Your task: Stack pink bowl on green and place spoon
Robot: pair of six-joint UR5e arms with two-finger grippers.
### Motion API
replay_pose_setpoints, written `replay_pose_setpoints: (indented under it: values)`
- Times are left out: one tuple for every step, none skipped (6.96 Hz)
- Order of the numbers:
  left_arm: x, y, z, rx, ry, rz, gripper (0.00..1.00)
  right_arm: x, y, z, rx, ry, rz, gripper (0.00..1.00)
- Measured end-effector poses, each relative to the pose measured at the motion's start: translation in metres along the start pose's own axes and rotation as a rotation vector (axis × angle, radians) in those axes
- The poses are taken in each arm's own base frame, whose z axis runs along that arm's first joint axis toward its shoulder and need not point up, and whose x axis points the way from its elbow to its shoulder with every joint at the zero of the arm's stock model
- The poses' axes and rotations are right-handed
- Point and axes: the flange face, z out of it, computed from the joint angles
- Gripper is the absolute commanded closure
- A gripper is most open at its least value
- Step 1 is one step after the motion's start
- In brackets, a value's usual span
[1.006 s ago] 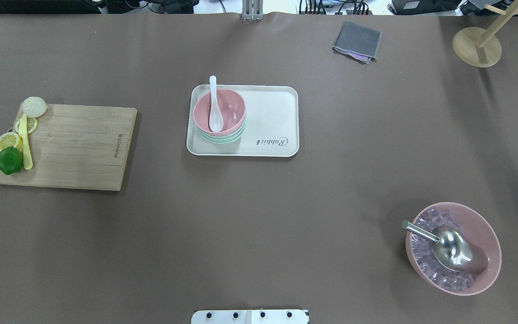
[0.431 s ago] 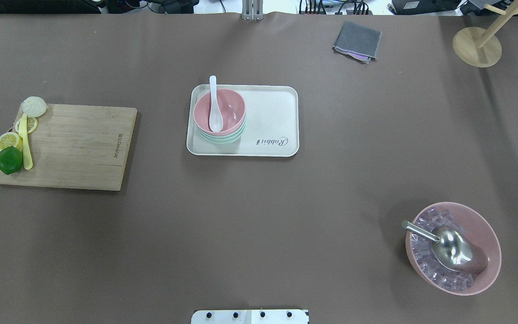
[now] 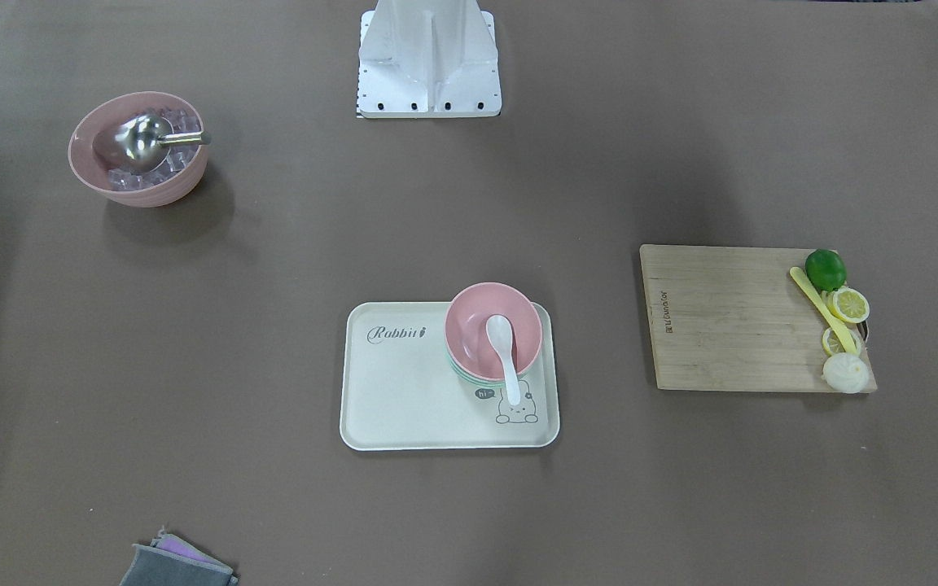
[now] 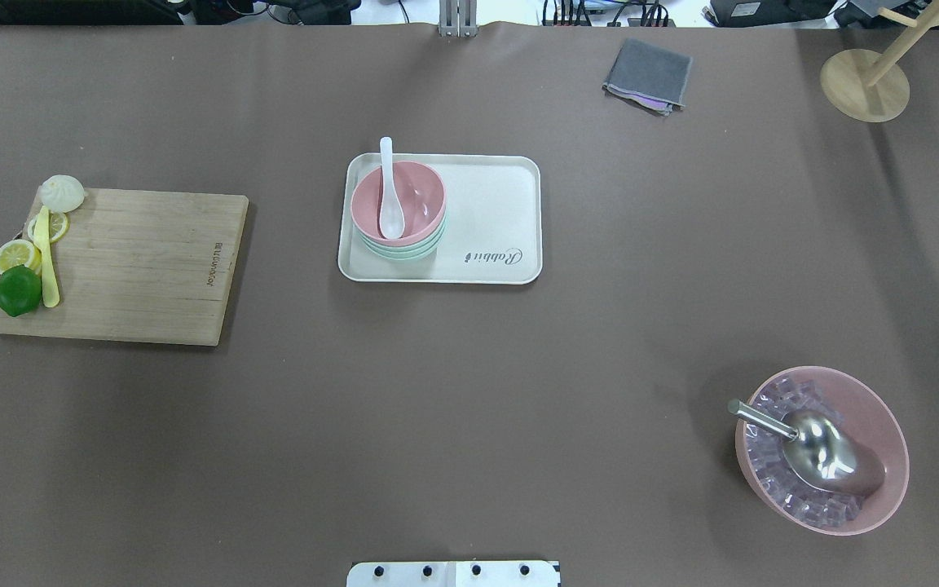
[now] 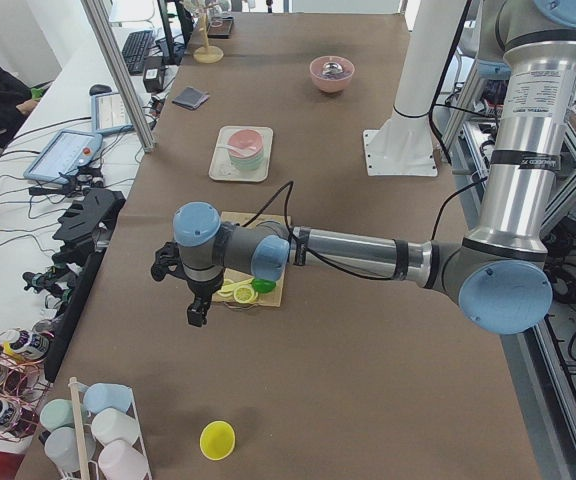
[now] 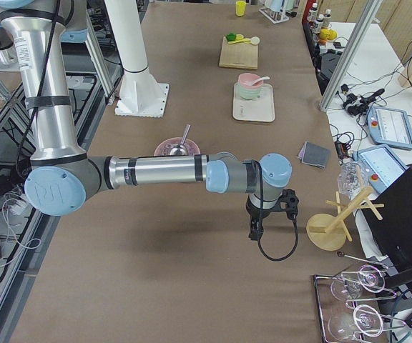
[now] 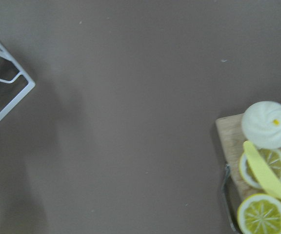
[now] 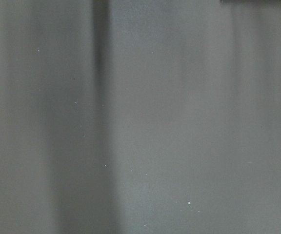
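Nesting in the green bowl [image 4: 401, 251] on one tray [image 4: 494, 204], one pink bowl [image 4: 421, 196] held one white spoon [image 4: 390, 214]. Well apart lay one cutting board [image 4: 143, 261], one ice bowl [image 4: 897, 444], one grey cloth [image 4: 649, 73]. Whether left gripper [image 5: 196, 315] or right gripper [image 6: 254, 232] stood parted, I could not tell.

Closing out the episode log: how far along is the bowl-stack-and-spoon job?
Done: pink bowl sits nested on green bowl on the tray, and the white spoon rests inside it. In hand: nothing visible; left end effector and right end effector hang at the table ends, far from the tray. Left: nothing apparent.
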Motion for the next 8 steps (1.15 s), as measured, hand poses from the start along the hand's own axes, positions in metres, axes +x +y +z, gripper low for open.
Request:
replay_pose_setpoints:
  values:
    - [-0.001, -0.007, -0.010, -0.016, 0.031, -0.042, 0.01, -0.002, 0.000, -0.001, 0.002, -0.009, -0.001, 0.00]
    - [-0.006, -0.007, -0.009, -0.031, 0.042, -0.067, 0.01, -0.003, 0.000, -0.002, 0.002, -0.019, -0.002, 0.00]
    - [-0.013, -0.005, -0.004, -0.045, 0.046, -0.085, 0.01, -0.006, 0.000, -0.003, 0.006, -0.033, -0.006, 0.00]
    - [-0.019, -0.003, 0.002, -0.057, 0.048, -0.097, 0.01, -0.010, -0.001, -0.006, 0.011, -0.044, -0.012, 0.00]
    - [-0.023, -0.002, 0.005, -0.062, 0.049, -0.103, 0.01, -0.013, 0.000, -0.008, 0.014, -0.049, -0.016, 0.00]
    - [-0.025, -0.002, 0.007, -0.064, 0.049, -0.106, 0.01, -0.014, 0.000, -0.009, 0.016, -0.049, -0.017, 0.00]
    - [-0.026, 0.000, 0.008, -0.067, 0.049, -0.109, 0.01, -0.013, 0.000, -0.009, 0.015, -0.048, -0.016, 0.00]
    - [-0.027, 0.003, 0.009, -0.068, 0.049, -0.112, 0.01, -0.010, 0.002, -0.006, 0.010, -0.046, -0.012, 0.00]
